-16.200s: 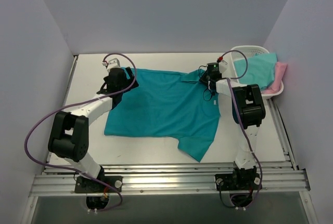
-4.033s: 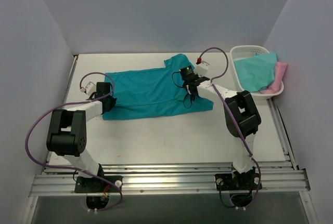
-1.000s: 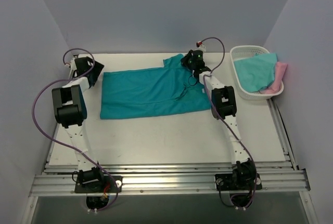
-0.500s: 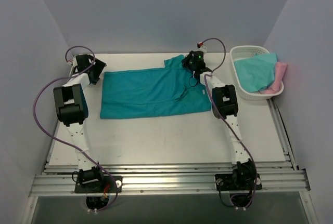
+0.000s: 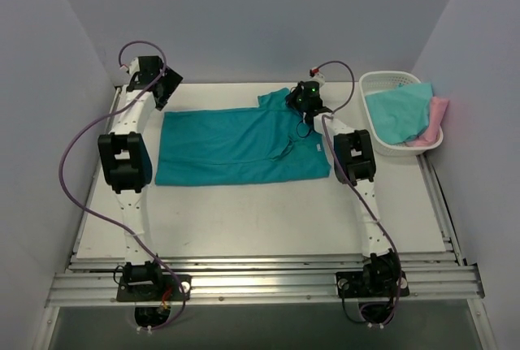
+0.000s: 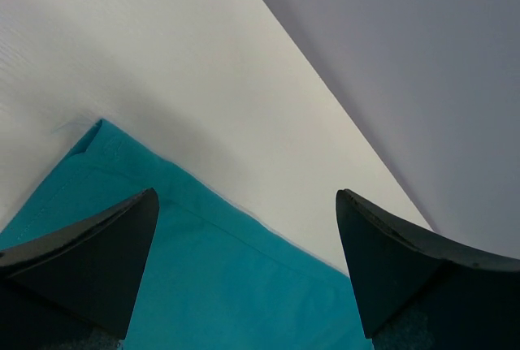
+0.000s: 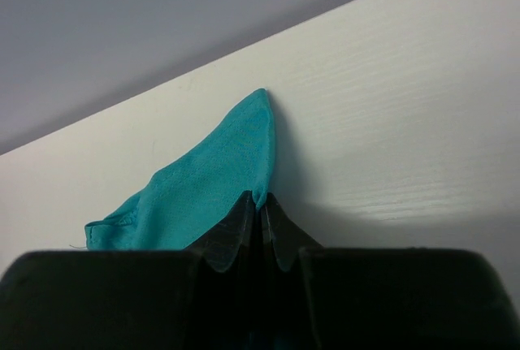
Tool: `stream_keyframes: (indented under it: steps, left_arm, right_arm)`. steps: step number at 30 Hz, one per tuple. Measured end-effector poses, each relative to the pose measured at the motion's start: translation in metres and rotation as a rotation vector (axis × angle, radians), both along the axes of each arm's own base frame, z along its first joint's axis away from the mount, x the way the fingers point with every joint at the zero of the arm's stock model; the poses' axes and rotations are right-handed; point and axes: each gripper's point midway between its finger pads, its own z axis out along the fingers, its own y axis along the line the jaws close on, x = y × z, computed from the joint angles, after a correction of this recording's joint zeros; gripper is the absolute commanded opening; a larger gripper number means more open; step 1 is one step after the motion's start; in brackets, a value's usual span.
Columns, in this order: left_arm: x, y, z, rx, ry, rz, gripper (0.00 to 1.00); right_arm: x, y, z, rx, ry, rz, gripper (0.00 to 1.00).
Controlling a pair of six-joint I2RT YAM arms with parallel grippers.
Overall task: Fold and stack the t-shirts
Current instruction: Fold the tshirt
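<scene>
The teal tee (image 5: 236, 143) lies flat on the worktop (image 5: 244, 228) as a wide folded rectangle, with its long side running left to right across the far half. One sleeve point rises at its far right corner.

Left claw (image 5: 165, 88) – positioned at the far left corner of the teal tee, near the back wall (image 5: 260, 17). In the wrist view the left claw (image 6: 245, 204) has its fingers (image 6: 97, 252) spread wide. No cloth sits between them; the teal tee (image 6: 203, 293) and its hemmed corner lie below.

Right claw (image 5: 297, 102) – positioned at the far right corner of the teal tee, on the raised sleeve. In the wrist view the right claw (image 7: 262, 202) has its fingers (image 7: 236, 232) pressed together, with a fold of the teal tee (image 7: 211, 179) pinched between the tips. The cloth stands up from the tips in a narrow peak.

The basket (image 5: 375, 80) sits at the far right edge of the worktop, well apart from the teal tee. It holds the aqua tee (image 5: 398, 110), draped over the rim, with the pink tee (image 5: 439, 114) beside it on the right.
</scene>
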Motion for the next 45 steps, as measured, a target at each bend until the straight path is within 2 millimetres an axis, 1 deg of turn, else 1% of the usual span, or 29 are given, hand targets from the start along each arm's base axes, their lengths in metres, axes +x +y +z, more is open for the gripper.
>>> stream_keyframes:
  steps: [2,3,5,7,9,11,13,15,16,19,24,26,29,30,31,32,34,37,40,43,44,45]
  left_arm:
    - [0.002,-0.005,-0.004,0.010,0.011,0.002,1.00]
    - [0.001,-0.005,-0.010,0.012,0.025,0.005,1.00]
    - [-0.002,-0.004,-0.027,0.017,0.066,0.015,1.00]
    - [-0.007,-0.001,-0.047,0.024,0.117,0.033,1.00]
    - [-0.013,0.002,-0.062,0.028,0.158,0.050,1.00]
    - [-0.018,0.005,-0.072,0.034,0.188,0.066,1.00]
    - [-0.022,0.007,-0.077,0.040,0.206,0.080,1.00]
    - [-0.023,0.009,-0.077,0.042,0.207,0.088,1.00]
    - [-0.022,0.009,-0.077,0.041,0.206,0.091,0.93]
    - [-0.022,0.009,-0.079,0.037,0.208,0.100,0.92]
    - [-0.019,0.009,-0.096,0.032,0.230,0.109,0.92]
    - [-0.015,0.009,-0.092,0.026,0.217,0.115,0.92]
    - [-0.014,0.009,-0.094,0.019,0.218,0.122,0.87]
    - [-0.014,0.009,-0.094,0.016,0.217,0.124,0.82]
    - [-0.013,0.009,-0.096,0.015,0.218,0.126,0.67]
    - [-0.013,0.009,-0.096,0.010,0.217,0.130,0.57]
    - [-0.012,0.008,-0.102,-0.002,0.223,0.133,0.32]
    - [-0.009,0.007,-0.108,-0.015,0.227,0.136,0.22]
    - [-0.005,0.005,-0.109,-0.033,0.221,0.137,0.19]
    - [-0.004,0.004,-0.110,-0.042,0.220,0.137,0.14]
    - [-0.003,0.004,-0.111,-0.045,0.220,0.135,0.07]
    - [-0.003,0.003,-0.111,-0.047,0.220,0.136,0.03]
  right_arm:
    - [-0.002,-0.003,0.000,-0.001,0.006,-0.003,0.00]
    - [-0.002,-0.003,0.000,0.000,0.006,-0.004,0.00]
    - [-0.004,-0.005,0.000,0.001,0.008,-0.006,0.00]
    - [-0.004,-0.005,0.000,0.002,0.009,-0.007,0.00]
    - [-0.004,-0.007,-0.001,0.004,0.009,-0.009,0.00]
    - [-0.004,-0.008,-0.001,0.009,0.007,-0.012,0.00]
    - [-0.005,-0.009,0.000,0.012,0.008,-0.015,0.00]
    - [-0.006,-0.010,-0.001,0.016,0.010,-0.018,0.00]
    - [-0.006,-0.011,-0.001,0.019,0.009,-0.020,0.00]
    - [-0.005,-0.011,0.000,0.030,0.006,-0.021,0.00]
    - [-0.005,-0.012,-0.001,0.035,0.001,-0.021,0.00]
    - [-0.006,-0.012,-0.001,0.041,-0.004,-0.022,0.00]
    - [-0.006,-0.015,-0.001,0.045,-0.001,-0.024,0.00]
    - [-0.006,-0.015,-0.001,0.045,0.000,-0.025,0.00]
    - [-0.006,-0.017,-0.001,0.046,0.001,-0.026,0.00]
    - [-0.007,-0.018,-0.001,0.047,0.002,-0.026,0.00]
    - [-0.007,-0.020,-0.001,0.052,0.002,-0.029,0.00]
    - [-0.007,-0.023,-0.001,0.060,0.001,-0.035,0.00]
    - [-0.011,-0.028,-0.001,0.065,0.006,-0.041,0.00]
    - [-0.013,-0.033,-0.001,0.069,0.009,-0.047,0.00]
    - [-0.014,-0.034,-0.001,0.070,0.011,-0.048,0.00]
    - [-0.016,-0.034,-0.001,0.070,0.013,-0.048,0.00]
